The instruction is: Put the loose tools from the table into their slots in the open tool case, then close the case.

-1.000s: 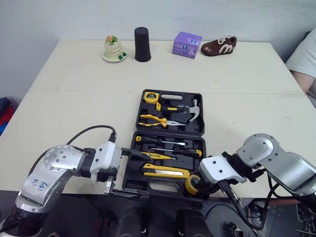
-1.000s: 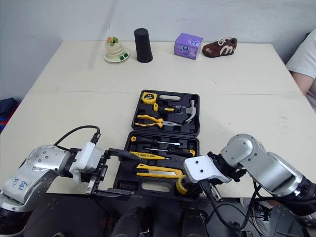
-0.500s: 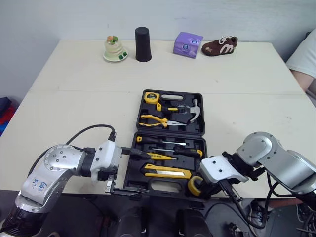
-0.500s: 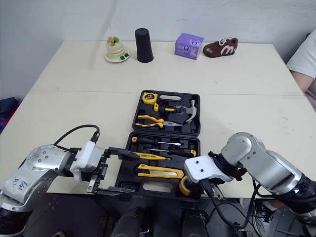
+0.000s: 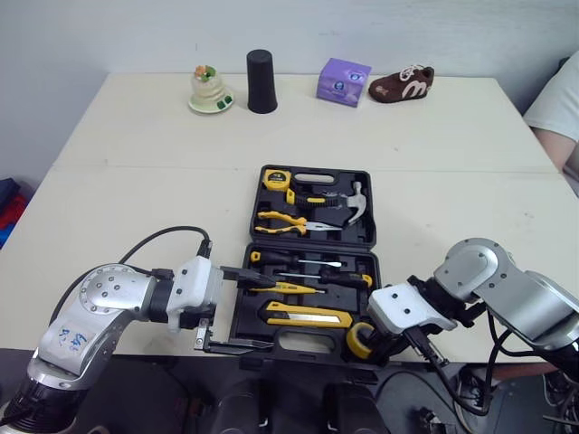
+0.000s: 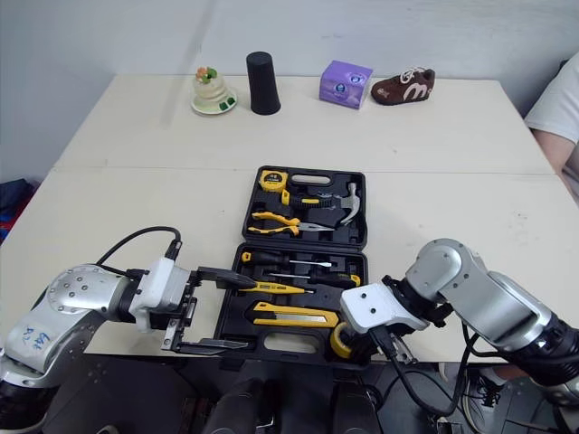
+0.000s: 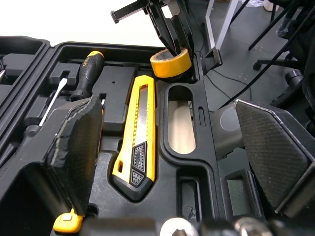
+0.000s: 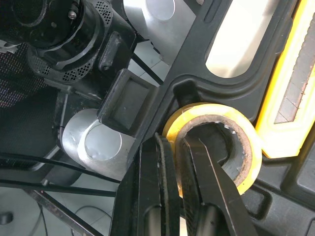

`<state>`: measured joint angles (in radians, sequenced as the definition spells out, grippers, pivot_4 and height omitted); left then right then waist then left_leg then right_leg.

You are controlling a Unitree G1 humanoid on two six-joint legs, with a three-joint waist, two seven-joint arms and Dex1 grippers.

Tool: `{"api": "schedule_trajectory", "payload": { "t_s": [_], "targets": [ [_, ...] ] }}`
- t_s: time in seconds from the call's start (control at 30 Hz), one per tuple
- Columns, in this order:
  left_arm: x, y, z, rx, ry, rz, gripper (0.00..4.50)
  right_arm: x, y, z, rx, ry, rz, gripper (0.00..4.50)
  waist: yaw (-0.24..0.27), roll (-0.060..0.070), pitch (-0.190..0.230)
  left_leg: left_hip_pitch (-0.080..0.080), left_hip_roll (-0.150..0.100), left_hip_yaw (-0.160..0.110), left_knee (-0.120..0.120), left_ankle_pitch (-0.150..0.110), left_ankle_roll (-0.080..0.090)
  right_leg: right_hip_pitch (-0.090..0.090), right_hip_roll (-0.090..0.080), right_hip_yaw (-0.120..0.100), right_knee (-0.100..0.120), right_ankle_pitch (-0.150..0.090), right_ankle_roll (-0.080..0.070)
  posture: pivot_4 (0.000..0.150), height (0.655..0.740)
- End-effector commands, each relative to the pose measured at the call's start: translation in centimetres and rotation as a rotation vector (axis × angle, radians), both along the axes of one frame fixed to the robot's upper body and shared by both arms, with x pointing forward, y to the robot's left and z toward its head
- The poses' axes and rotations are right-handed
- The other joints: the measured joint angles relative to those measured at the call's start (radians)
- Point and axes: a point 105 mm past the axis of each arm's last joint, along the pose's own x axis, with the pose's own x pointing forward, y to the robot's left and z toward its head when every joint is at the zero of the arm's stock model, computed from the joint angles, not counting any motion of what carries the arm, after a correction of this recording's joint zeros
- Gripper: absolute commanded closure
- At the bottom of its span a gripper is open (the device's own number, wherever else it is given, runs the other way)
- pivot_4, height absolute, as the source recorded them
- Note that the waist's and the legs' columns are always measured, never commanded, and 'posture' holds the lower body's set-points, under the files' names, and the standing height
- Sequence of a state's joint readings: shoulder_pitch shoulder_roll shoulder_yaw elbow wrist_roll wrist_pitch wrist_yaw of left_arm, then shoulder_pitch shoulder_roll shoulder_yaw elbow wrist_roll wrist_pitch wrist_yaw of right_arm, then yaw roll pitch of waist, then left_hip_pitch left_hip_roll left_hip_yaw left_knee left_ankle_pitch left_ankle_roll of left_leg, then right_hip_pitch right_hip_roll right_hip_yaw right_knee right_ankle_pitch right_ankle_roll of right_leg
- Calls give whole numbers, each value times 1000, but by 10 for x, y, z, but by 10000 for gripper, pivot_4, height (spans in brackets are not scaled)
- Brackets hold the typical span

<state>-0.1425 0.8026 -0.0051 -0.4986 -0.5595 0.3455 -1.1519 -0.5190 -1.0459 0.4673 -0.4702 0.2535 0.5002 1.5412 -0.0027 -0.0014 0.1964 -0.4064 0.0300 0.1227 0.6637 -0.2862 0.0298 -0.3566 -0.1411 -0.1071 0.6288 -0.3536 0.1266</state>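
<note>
At the near edge of the worktop (image 5: 136, 199), the right pincer (image 8: 174, 143) pinches a yellow tape roll (image 5: 359, 339) at the near right corner of the open black plastic tool case (image 5: 312, 194); the left pincer (image 5: 251, 310) stands spread, straddling its near left corner.

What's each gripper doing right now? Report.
Left gripper: open, holding nothing.
Right gripper: closed on the yellow tape roll, pinching its wall.
</note>
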Motion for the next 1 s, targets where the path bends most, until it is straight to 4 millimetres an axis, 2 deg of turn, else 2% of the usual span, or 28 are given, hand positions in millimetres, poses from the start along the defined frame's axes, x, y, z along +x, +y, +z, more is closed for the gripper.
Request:
{"api": "schedule_trajectory", "payload": {
  "t_s": [0.03,0.23,0.37,0.47,0.57,0.7,0.83,0.93,0.97,1.0],
  "targets": [
    [-1,0,3,0,-29,-8,0,-7,-1,-6,-31,18,32,44762,0,0,0,0,0,0,0,0,0,0,0,0,0,0,0,1500,7400],
    [0,0,3,0,-32,-9,0,-15,-6,-1,-55,67,29,44762,2,0,0,0,0,0,0,0,0,0,0,0,0,0,0,1500,7400],
    [1,0,3,1,-33,-7,0,-19,-1,7,-8,90,55,28584,0,0,0,0,0,-1,0,0,0,0,-1,0,0,0,0,1500,7400],
    [1,1,3,2,-32,-3,0,-23,2,19,52,121,66,13195,-2,0,0,0,0,-1,0,0,0,0,0,0,0,0,0,1500,7400],
    [0,3,2,13,-23,-2,0,-29,0,30,58,186,55,13195,-2,0,0,0,0,0,0,0,0,0,0,0,0,0,0,1500,7400],
    [1,4,1,15,-23,-1,0,-24,-5,36,65,181,25,13195,-2,0,0,0,0,-1,0,0,0,0,-5,0,-1,0,0,1500,7400],
    [1,5,2,16,-29,5,0,-17,-6,45,172,177,-32,13195,1,-1,0,0,-1,-1,0,0,1,0,-5,0,0,0,0,1500,7400],
    [3,7,1,21,-42,14,0,-9,-8,35,323,188,-117,13195,1,-2,-1,0,-1,-1,0,0,1,1,-5,0,0,0,0,1500,7400],
    [4,7,1,20,-43,16,0,-4,-11,26,350,138,-134,13195,3,-4,-2,0,0,-2,0,0,1,1,-5,0,-1,0,0,1500,7400],
    [4,7,1,20,-41,16,0,-3,-10,24,402,111,-119,18491,4,-4,-2,0,0,-3,0,0,1,2,-4,0,-1,0,0,1500,7400]
  ]
}}
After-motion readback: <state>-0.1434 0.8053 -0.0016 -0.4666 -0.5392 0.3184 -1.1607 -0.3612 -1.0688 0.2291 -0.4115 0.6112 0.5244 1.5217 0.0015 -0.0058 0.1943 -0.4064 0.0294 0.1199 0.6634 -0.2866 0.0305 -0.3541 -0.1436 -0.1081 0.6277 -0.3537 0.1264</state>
